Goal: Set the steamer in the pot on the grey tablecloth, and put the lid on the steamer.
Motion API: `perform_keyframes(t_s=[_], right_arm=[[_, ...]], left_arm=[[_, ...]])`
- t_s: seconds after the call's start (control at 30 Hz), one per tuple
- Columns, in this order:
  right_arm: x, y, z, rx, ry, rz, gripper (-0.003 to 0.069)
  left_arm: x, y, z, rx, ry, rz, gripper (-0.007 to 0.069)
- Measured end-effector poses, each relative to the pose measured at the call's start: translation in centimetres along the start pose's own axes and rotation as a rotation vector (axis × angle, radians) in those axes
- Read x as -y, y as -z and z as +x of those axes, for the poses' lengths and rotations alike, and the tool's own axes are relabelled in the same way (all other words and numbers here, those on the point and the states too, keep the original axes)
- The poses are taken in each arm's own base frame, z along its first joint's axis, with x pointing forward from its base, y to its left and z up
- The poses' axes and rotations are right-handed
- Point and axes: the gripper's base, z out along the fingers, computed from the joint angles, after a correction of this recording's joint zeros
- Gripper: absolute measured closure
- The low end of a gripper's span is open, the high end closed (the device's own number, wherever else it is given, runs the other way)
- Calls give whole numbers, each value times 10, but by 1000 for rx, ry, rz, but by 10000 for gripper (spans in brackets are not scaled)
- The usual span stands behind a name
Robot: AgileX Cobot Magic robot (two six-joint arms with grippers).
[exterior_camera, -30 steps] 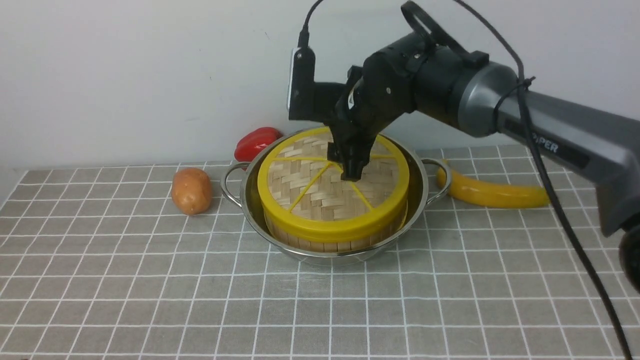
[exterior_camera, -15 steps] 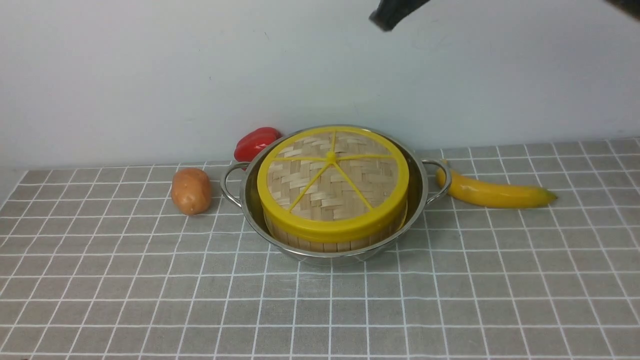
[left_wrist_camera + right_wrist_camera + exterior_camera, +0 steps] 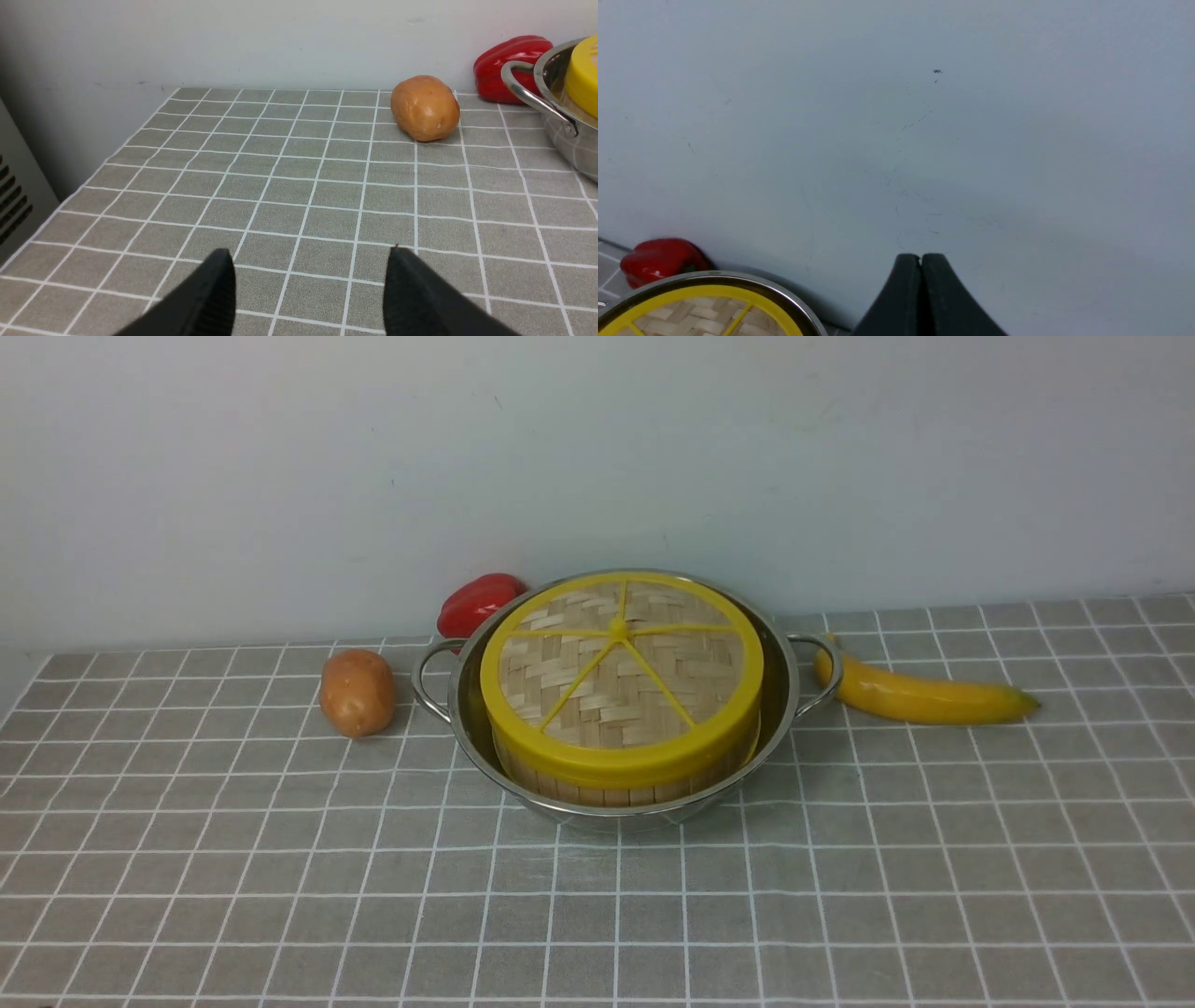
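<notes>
The pot [image 3: 782, 691] stands on the cloth [image 3: 597, 915] with the steamer [image 3: 607, 793] inside it and the lid [image 3: 621, 677] seated flat on top. The left gripper [image 3: 310, 254] hovers over the cloth near a potato [image 3: 424, 108], jaws spread and empty. The right gripper [image 3: 920, 256] faces the wall above the pot, jaws pressed together on nothing

Lid [image 3: 621, 674] on steamer [image 3: 616, 790], inside pot [image 3: 789, 695], on grey tablecloth [image 3: 280, 877].
</notes>
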Motion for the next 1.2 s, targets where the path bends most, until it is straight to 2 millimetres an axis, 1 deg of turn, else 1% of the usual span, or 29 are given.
perform_keyframes(t_s=[0.13, 0.23, 0.33, 0.4, 0.43, 0.47, 0.5, 0.53, 0.6, 0.63, 0.67, 0.8, 0.93, 1.03, 1.1, 1.13, 1.2], right_arm=[[0, 0, 1, -8, -3, 3, 655], [4, 1, 6, -71, -9, 35, 648], [7, 7, 6, -84, -35, 44, 641], [10, 19, 0, -49, -99, 11, 634], [13, 28, -5, -12, -149, -18, 630], [15, 33, -7, 3, -192, -38, 628], [16, 34, -8, 8, -198, -43, 627], [21, 44, -10, 25, -271, -79, 622], [30, 56, -10, 46, -377, -126, 617], [30, 56, -8, 47, -388, -131, 617], [35, 61, -5, 60, -461, -166, 613], [38, 56, 9, 83, -584, -234, 604], [37, 44, 38, 148, -700, -309, 594], [40, 44, 51, 219, -752, -339, 588], [42, 46, 49, 293, -780, -365, 582], [43, 49, 42, 361, -797, -389, 578], [45, 52, 36, 404, -809, -404, 574]], left_arm=[[0, 0, 0, 0, 0, 0, 224], [0, 0, 0, 0, 0, 0, 224], [0, 0, 0, 0, 0, 0, 224], [0, 0, 0, 0, 0, 0, 224], [0, 0, 0, 0, 0, 0, 224], [0, 0, 0, 0, 0, 0, 224], [0, 0, 0, 0, 0, 0, 224], [0, 0, 0, 0, 0, 0, 224], [0, 0, 0, 0, 0, 0, 224], [0, 0, 0, 0, 0, 0, 224], [0, 0, 0, 0, 0, 0, 224], [0, 0, 0, 0, 0, 0, 224], [0, 0, 0, 0, 0, 0, 224], [0, 0, 0, 0, 0, 0, 224], [0, 0, 0, 0, 0, 0, 224], [0, 0, 0, 0, 0, 0, 224], [0, 0, 0, 0, 0, 0, 224]])
